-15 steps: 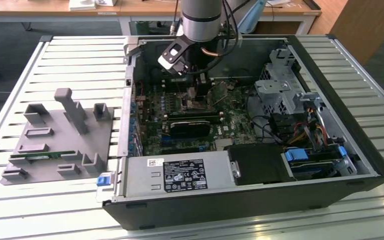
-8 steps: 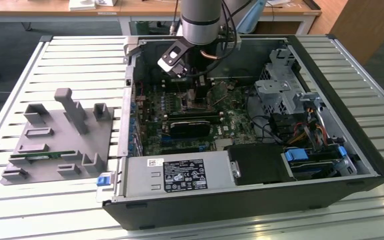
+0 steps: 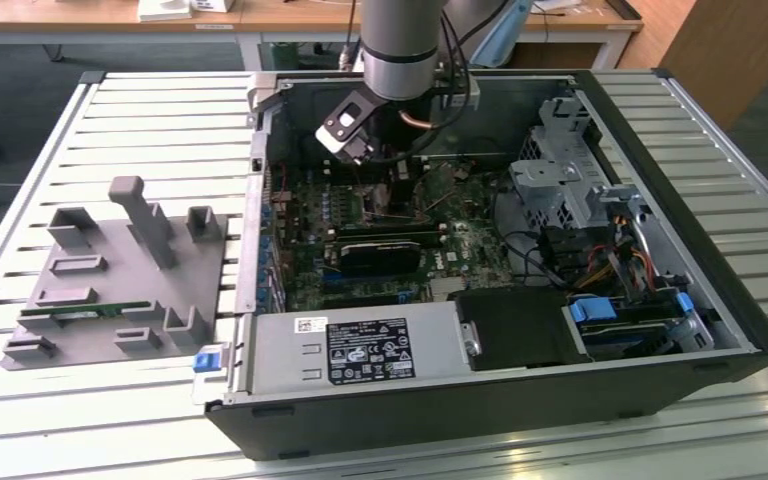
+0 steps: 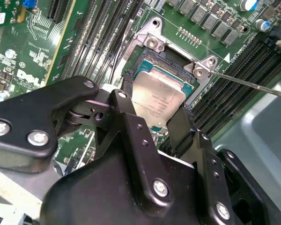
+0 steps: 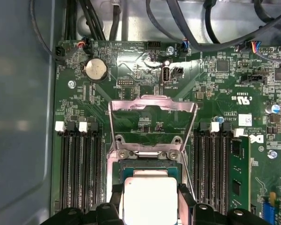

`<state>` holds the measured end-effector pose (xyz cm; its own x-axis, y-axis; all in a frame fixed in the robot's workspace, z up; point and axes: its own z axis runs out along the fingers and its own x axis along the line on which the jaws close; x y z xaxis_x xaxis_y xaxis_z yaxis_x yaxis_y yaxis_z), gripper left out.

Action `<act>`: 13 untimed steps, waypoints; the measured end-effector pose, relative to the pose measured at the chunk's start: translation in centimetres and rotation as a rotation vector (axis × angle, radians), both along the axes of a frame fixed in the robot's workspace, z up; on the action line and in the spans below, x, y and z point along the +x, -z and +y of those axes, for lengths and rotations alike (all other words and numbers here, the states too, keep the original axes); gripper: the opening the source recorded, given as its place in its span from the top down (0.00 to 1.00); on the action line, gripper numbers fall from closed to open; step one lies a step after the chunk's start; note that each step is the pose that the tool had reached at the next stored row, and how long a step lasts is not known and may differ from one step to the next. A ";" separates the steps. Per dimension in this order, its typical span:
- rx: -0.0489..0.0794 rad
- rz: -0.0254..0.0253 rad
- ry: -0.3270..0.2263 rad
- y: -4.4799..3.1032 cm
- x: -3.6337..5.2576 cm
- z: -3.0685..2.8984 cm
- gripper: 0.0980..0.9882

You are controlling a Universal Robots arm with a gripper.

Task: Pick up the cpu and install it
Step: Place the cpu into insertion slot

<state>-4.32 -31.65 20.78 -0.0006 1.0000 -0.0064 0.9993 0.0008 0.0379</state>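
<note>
The gripper reaches down inside the open black computer case. Its 2 matte black fingers pinch the cpu by opposite edges. The cpu is a flat square chip with a brushed silver-grey metal lid. In both wrist views it sits directly over the dark square socket on the green motherboard. I cannot tell whether it is fully seated. The socket's shiny steel load plate, a hollow frame, stands flipped open just beyond the cpu. Ribbed black memory slots flank the socket. Outside the case, a grey moulded tray rests on the slatted metal table.
</note>
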 end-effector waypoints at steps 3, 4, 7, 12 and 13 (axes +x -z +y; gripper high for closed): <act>0.000 0.0000 0.008 0.27 -0.03 0.01 0.50; 0.000 0.0000 0.012 0.33 -0.05 0.01 0.50; 0.000 0.0000 0.017 0.46 -0.15 0.01 0.50; 0.000 0.0000 0.017 0.85 -0.15 0.01 0.50; 0.000 0.0000 0.018 0.94 -0.15 0.01 0.50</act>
